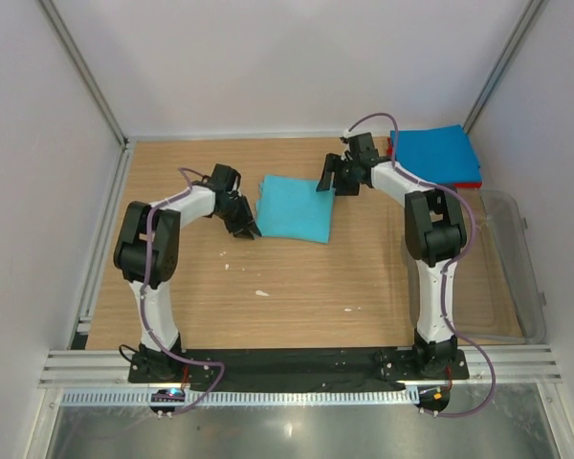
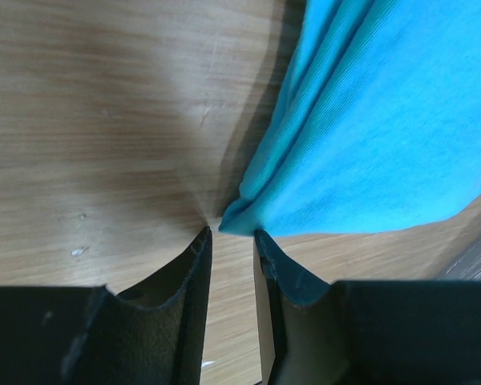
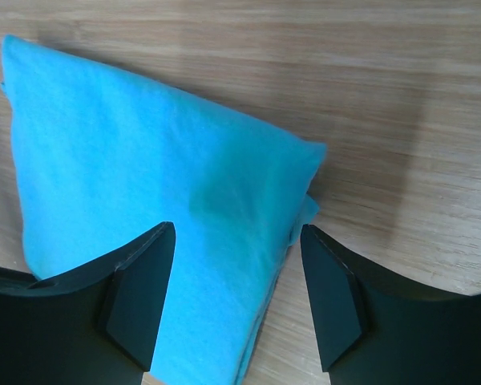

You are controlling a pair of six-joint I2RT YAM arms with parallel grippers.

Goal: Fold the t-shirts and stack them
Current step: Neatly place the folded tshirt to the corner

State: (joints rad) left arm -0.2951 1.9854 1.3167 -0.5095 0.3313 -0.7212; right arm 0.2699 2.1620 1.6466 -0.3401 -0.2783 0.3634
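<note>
- Left wrist view: my left gripper [image 2: 234, 234] has its jaws only narrowly apart, with wood showing between them. A corner of the turquoise t-shirt [image 2: 369, 136] lies right at the fingertips, and I cannot tell whether they touch it.
- Right wrist view: my right gripper [image 3: 236, 233] stands wide open over another corner of the same shirt.
- Top view: I see the turquoise t-shirt folded mid-table [image 1: 297, 287], between both grippers. The blue t-shirt [image 1: 432, 151] lies folded on the red t-shirt [image 1: 467, 181] at the far right. A clear tub [image 1: 517, 277] sits along the right edge.
</note>
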